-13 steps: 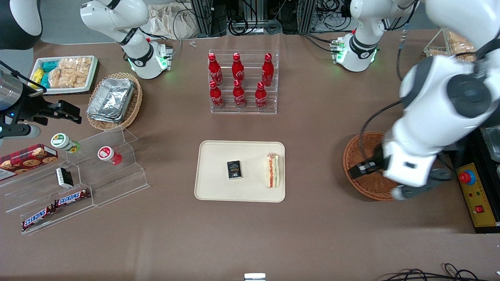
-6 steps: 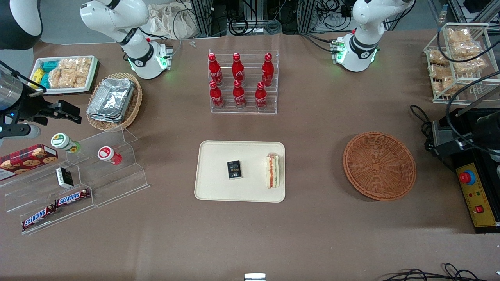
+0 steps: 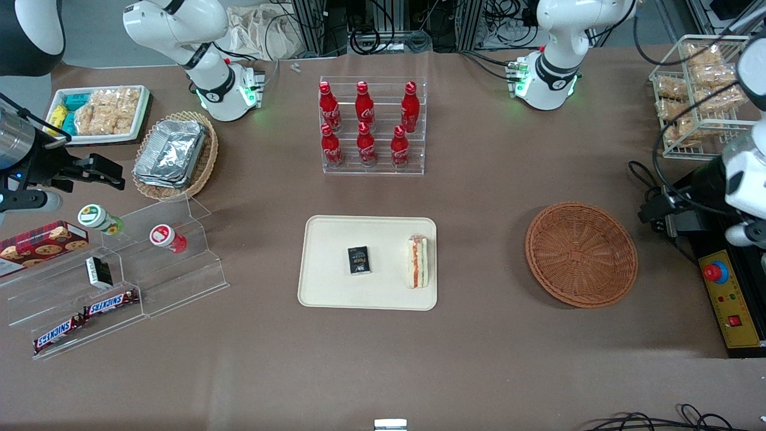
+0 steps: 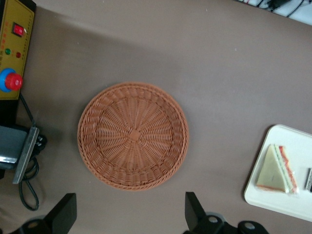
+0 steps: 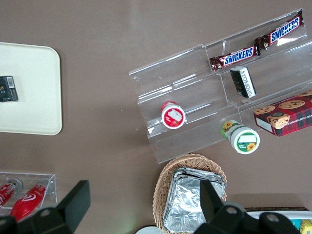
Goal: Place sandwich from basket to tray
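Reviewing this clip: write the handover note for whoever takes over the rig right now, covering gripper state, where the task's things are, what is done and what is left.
Gripper: open, holding nothing, raised above the table out past the basket's edge, toward the working arm's end of the table.
Sandwich: lying on the tray, at the tray's end nearest the basket, beside the small black box.
Basket: on the table, nothing in it.
Done: the sandwich is out of the basket and on the tray, released.
Left: nothing of the placing itself; at most, parking the arm.
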Robot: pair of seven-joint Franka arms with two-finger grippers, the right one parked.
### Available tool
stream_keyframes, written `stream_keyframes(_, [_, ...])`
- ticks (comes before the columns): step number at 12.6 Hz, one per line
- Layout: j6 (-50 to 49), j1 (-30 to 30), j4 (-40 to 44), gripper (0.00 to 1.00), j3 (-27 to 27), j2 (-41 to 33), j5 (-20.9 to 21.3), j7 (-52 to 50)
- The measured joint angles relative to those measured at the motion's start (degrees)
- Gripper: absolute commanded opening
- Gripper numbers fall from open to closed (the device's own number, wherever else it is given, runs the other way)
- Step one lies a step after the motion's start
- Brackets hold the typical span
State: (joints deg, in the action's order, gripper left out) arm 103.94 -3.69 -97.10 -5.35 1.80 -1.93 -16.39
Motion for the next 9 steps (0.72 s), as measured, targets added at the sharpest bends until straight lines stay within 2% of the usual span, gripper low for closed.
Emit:
stream_keyframes(2, [1.90, 3.12, -6.39, 1.00, 2.18, -4.08, -0.10, 0.85])
stream_keyframes(5, [2.83, 3.83, -8.51, 1.00, 0.18, -3.93, 0.71, 3.21])
stream_keyframes(7, [0.39, 3.98, -6.85, 1.00, -0.71, -2.66, 2.12, 7.59])
stream_keyframes(9, [-8.00, 3.97, 0.71, 1.00, -0.61, 1.15, 2.12, 10.65])
